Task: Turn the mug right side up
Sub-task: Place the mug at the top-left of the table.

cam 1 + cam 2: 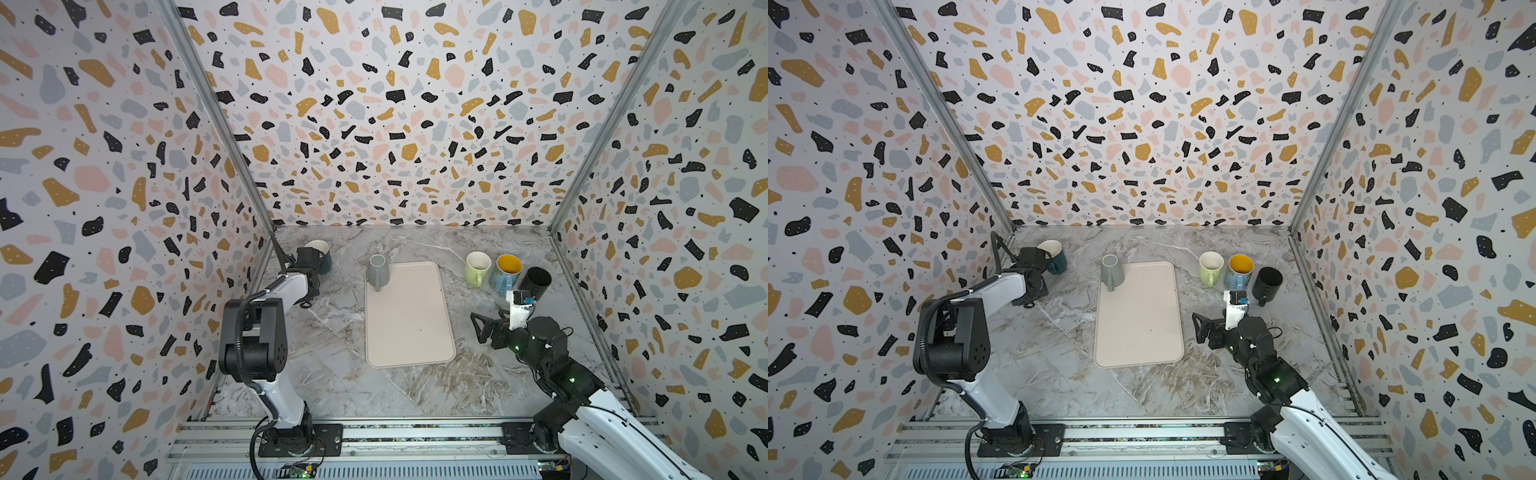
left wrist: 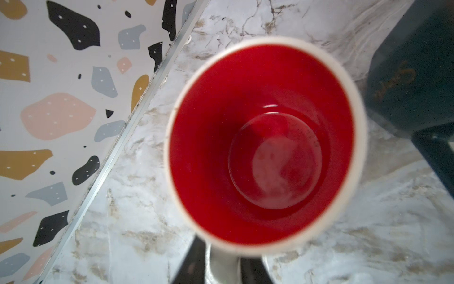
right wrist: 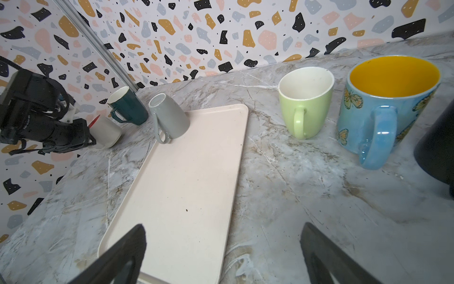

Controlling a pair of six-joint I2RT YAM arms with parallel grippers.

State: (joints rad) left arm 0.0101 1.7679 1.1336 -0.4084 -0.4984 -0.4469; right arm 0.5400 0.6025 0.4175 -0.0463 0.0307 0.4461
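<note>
There's the white mug [image 2: 265, 147] upright, handle between the fingers of the left claw [image 2: 222, 258]; clamped or loose, cannot tell. The right claw [image 3: 223, 228] spread wide, tray [image 3: 191, 172] just ahead.

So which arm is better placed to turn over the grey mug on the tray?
Probably left. The left claw is at the white mug, near the upside-down grey mug on the tray; the open right claw is clearly farther from it.

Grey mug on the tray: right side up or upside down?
Upside down. The grey mug stands mouth-down on the tray, at its far corner, closed base facing up.
</note>
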